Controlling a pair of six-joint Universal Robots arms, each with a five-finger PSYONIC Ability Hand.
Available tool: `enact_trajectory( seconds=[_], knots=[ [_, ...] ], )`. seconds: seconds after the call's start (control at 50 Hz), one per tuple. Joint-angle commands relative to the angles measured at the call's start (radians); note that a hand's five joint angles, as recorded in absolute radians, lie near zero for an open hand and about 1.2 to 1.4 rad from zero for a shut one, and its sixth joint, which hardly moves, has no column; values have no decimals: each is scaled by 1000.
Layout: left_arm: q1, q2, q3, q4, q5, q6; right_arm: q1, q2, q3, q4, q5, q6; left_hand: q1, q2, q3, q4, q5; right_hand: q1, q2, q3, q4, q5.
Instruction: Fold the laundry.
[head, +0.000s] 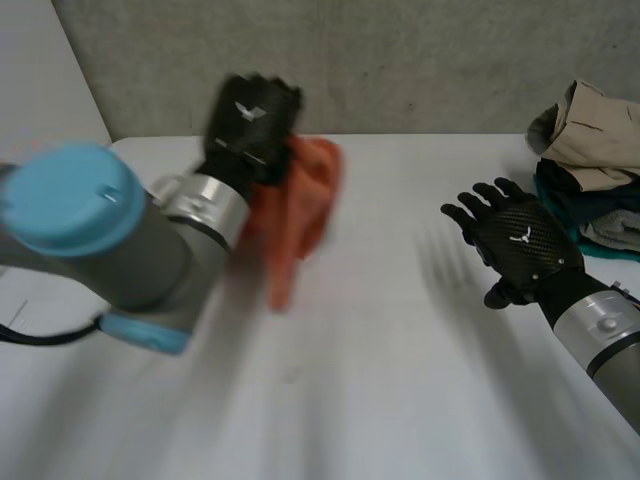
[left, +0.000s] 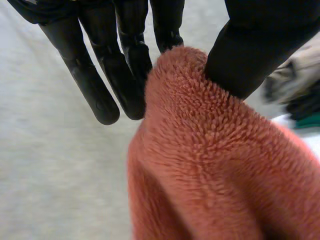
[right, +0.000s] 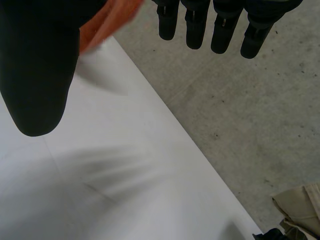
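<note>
An orange fleecy cloth (head: 300, 205) hangs above the white table (head: 380, 380) at the back left, lifted off the surface. My left hand (head: 250, 125) grips its top. In the left wrist view the cloth (left: 215, 165) is pinched between the thumb (left: 260, 50) and the fingers (left: 125, 65). My right hand (head: 515, 245) hovers over the right side of the table, palm down, fingers straight and spread, holding nothing. In the right wrist view its fingertips (right: 200, 30) point past the table's far edge, and a bit of the orange cloth (right: 107, 20) shows beside the thumb.
A pile of laundry (head: 590, 170) in beige, teal and grey sits at the table's back right corner, close to my right hand. A grey wall (head: 400, 60) stands behind the table. The pile's beige edge (right: 300, 205) lies beyond the right hand's fingertips.
</note>
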Motion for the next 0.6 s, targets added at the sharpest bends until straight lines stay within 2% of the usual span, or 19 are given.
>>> enact_trajectory(
  seconds=[0.02,0.08,0.14,0.22,0.24,0.28,0.32,0.38,0.4,0.46,0.48,0.6],
  knots=[
    [-77,-108,-14,-47,3,-5,-12,1,-5,4,1,0,-761,-787,-794,-799,-740,-55,-37,-42,-38,-43],
    [-102,-98,-41,-82,12,-5,-19,1,-16,6,1,3,-954,-980,-987,-992,-932,-55,-37,-42,-38,-43],
    [-99,-60,-47,-88,5,-9,-19,1,-30,10,7,4,-954,-980,-987,-992,-932,-55,-37,-42,-38,-43],
    [-21,55,-66,-93,-3,-13,-16,0,-82,68,41,22,-950,-976,-983,-988,-929,-55,-37,-42,-38,-43],
    [34,84,-79,-94,-2,-5,-16,-2,-117,119,67,50,-930,-956,-963,-968,-908,-55,-37,-42,-38,-43],
    [85,103,-87,-96,0,0,-13,0,-162,182,94,88,-915,-941,-948,-953,-893,-55,-37,-42,-38,-43],
    [132,100,-90,-119,3,13,-3,4,-244,311,127,149,-889,-915,-922,-927,-867,-55,-37,-42,-38,-43],
    [149,83,-90,-156,9,43,7,24,-339,470,131,222,-891,-918,-924,-930,-870,-55,-37,-42,-38,-43],
    [151,54,-92,-182,15,73,13,78,-399,563,127,274,-891,-918,-924,-930,-870,-55,-37,-42,-38,-43],
    [162,-5,-89,-222,24,144,30,196,-482,665,119,341,-891,-918,-924,-930,-870,-55,-37,-42,-38,-43],
    [177,-35,-87,-234,34,203,51,258,-523,689,113,380,-880,-906,-913,-918,-858,-55,-37,-42,-38,-43],
    [248,-149,-46,-216,112,385,166,316,-555,658,121,395,-824,-850,-857,-862,-803,-55,-37,-42,-38,-43]
  ],
)
